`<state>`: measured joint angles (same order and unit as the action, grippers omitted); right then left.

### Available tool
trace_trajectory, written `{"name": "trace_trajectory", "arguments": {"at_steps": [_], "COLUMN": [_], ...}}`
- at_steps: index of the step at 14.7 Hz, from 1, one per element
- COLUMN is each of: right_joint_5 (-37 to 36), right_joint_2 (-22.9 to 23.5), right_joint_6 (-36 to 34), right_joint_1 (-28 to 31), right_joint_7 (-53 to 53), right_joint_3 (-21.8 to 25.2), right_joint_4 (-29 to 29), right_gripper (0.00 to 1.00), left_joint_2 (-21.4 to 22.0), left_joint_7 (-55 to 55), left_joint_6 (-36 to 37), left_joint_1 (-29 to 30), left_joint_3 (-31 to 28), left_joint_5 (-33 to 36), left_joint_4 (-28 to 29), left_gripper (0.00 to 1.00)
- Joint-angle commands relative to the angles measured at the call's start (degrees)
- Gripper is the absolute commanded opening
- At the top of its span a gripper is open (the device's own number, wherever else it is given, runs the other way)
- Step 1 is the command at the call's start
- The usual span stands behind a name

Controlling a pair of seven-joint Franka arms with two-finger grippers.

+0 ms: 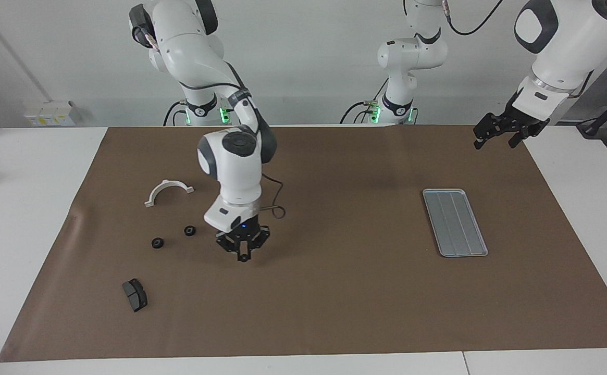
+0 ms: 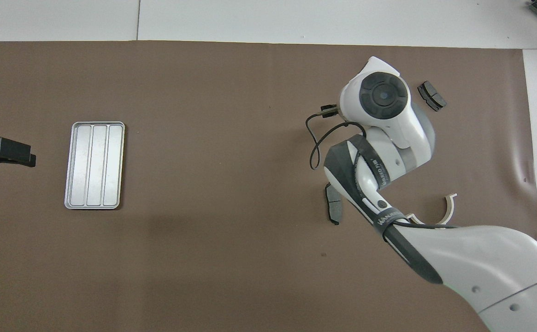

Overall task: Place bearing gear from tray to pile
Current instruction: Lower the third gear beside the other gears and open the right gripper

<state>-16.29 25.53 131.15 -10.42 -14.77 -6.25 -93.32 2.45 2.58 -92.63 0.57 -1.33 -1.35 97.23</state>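
Note:
My right gripper (image 1: 243,255) hangs low over the brown mat, shut on a small black bearing gear (image 1: 243,258). It is just beside the pile on the side toward the tray. The pile is two black ring gears, one (image 1: 189,230) and the other (image 1: 157,242), lying on the mat. In the overhead view the right arm's wrist (image 2: 383,97) hides the gripper, the held gear and the pile. The silver grooved tray (image 1: 454,221) (image 2: 94,164) lies bare toward the left arm's end. My left gripper (image 1: 496,136) (image 2: 28,157) waits open in the air near the mat's corner.
A white half-ring bracket (image 1: 168,190) (image 2: 448,210) lies nearer to the robots than the pile. One dark wedge pad (image 1: 135,295) (image 2: 431,95) lies farther out than the pile. Another pad (image 2: 333,210) lies by the right arm's forearm.

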Motion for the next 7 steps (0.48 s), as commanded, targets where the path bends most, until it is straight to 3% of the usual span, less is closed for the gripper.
{"name": "trace_trajectory", "arguments": {"at_steps": [1,7], "right_joint_5": [4.32,9.52], "right_joint_2": [-6.18,-6.37], "right_joint_6": [0.60,5.41], "right_joint_1": [6.79,11.73], "right_joint_7": [10.33,14.06], "right_joint_3": [-1.05,-0.96], "right_joint_4": [-8.88,-14.34], "right_gripper": [0.00,0.00], "left_joint_2": [1.51,1.33], "left_joint_7": [0.85,3.22], "left_joint_6": [-0.97,-3.61], "left_joint_1": [-0.04,-0.04], "left_joint_3": [0.19,0.36], "left_joint_5": [1.26,1.18], "left_joint_4": [1.73,1.82], "left_gripper": [1.00,1.00]}}
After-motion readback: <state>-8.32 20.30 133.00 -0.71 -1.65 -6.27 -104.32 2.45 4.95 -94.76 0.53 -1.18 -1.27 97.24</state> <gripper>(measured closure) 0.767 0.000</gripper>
